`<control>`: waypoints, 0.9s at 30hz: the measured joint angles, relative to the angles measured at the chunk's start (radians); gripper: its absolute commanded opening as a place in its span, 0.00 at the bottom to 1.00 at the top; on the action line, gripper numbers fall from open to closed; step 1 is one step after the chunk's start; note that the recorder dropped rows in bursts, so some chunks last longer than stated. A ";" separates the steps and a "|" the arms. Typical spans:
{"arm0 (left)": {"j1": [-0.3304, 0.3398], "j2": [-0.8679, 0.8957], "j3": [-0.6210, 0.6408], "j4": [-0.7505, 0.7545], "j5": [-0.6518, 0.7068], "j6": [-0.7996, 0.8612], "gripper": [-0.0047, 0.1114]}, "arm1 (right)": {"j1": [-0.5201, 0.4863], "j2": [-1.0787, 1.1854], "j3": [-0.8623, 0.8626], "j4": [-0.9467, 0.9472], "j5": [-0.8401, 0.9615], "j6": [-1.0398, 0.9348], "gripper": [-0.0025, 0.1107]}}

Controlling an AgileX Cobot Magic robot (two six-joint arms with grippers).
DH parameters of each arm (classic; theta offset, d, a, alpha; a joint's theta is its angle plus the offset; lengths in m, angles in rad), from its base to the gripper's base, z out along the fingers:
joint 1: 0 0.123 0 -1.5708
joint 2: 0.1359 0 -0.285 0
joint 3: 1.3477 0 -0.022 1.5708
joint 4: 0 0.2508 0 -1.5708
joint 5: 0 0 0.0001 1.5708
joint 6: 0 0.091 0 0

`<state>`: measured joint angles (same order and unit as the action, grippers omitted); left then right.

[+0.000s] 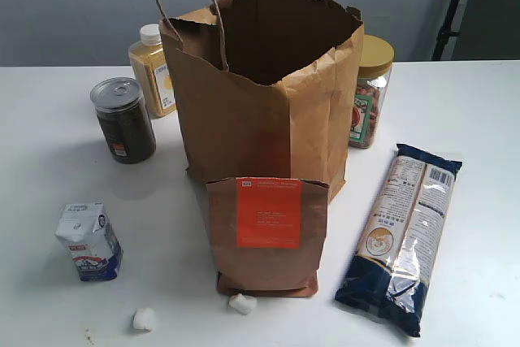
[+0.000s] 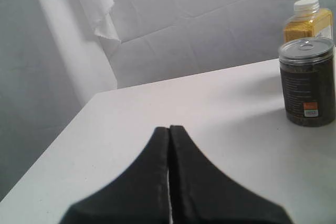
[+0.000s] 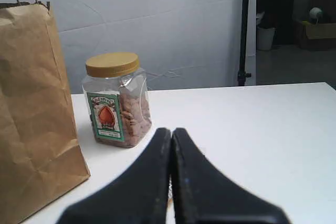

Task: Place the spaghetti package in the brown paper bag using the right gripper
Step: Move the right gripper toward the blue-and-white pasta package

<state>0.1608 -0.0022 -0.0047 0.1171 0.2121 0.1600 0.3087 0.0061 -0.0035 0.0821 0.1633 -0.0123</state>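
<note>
One spaghetti package (image 1: 404,237) lies flat on the tabletop (image 1: 487,111) at the lower right of the exterior frame, right of the brown paper bag (image 1: 268,111) and apart from it; it looks light, stiff lengthwise, brittle inside slick film, so a pinch across its narrow middle seems safest. The right hand (image 3: 171,135) is clenched on nothing, and its camera shows the bag and a yellow-lidded jar (image 3: 116,100) but not the package, so their spacing cannot be told.
</note>
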 measured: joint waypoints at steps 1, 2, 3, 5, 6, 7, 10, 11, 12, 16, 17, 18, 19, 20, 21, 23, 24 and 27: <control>0.000 0.000 0.000 0.000 0.000 0.000 0.04 | 0.000 0.000 0.000 0.000 0.000 0.000 0.02; 0.000 0.000 0.000 0.000 0.000 0.000 0.04 | 0.000 0.000 0.000 0.000 -0.005 0.000 0.02; 0.000 0.000 0.000 0.000 0.000 0.000 0.04 | 0.000 0.000 0.000 0.008 -0.013 0.000 0.02; 0.000 0.000 0.000 0.000 0.000 0.000 0.04 | 0.000 0.000 0.000 0.029 -0.032 0.000 0.02; 0.000 0.000 0.000 0.000 0.000 0.000 0.04 | 0.000 0.000 0.000 0.041 -0.046 0.000 0.02; 0.000 0.000 0.000 0.000 0.000 0.000 0.04 | 0.000 0.000 0.000 0.065 -0.065 0.000 0.02; 0.000 0.000 0.000 0.000 0.000 0.000 0.04 | 0.000 0.000 0.000 0.214 -0.122 0.022 0.02; 0.000 0.000 0.000 0.000 0.000 0.000 0.04 | 0.000 0.000 0.000 0.279 -0.142 0.028 0.02; 0.000 0.000 0.000 0.000 0.000 0.000 0.04 | 0.000 0.000 0.000 0.342 -0.158 0.034 0.02; 0.000 0.000 0.000 0.000 0.000 0.000 0.04 | 0.000 0.000 -0.022 0.427 -0.130 0.026 0.02; 0.000 0.000 0.000 0.000 0.000 0.000 0.04 | 0.002 0.000 -0.040 0.424 -0.110 0.012 0.02; 0.000 0.000 0.000 0.000 0.000 0.000 0.04 | 0.005 0.000 -0.067 0.419 -0.089 -0.002 0.02; 0.000 0.000 0.000 0.000 0.000 0.000 0.04 | 0.012 0.000 -0.096 0.415 -0.059 -0.016 0.02; 0.000 0.000 0.000 0.000 0.000 0.000 0.04 | 0.018 0.008 -0.125 0.415 -0.040 -0.022 0.02; 0.000 0.000 0.000 0.000 0.000 0.000 0.04 | 0.023 0.028 -0.155 0.413 -0.012 -0.030 0.02; 0.000 0.000 0.000 0.000 0.000 0.000 0.04 | 0.027 0.095 -0.210 0.411 0.042 -0.048 0.02; 0.000 0.000 0.000 0.000 0.000 0.000 0.04 | 0.028 0.141 -0.240 0.411 0.077 -0.064 0.02; 0.000 0.000 0.000 0.000 0.000 0.000 0.04 | 0.028 0.299 -0.318 0.409 0.181 -0.116 0.02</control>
<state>0.1608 -0.0022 -0.0047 0.1171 0.2121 0.1600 0.3368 0.3048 -0.3210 0.4907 0.3448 -0.1281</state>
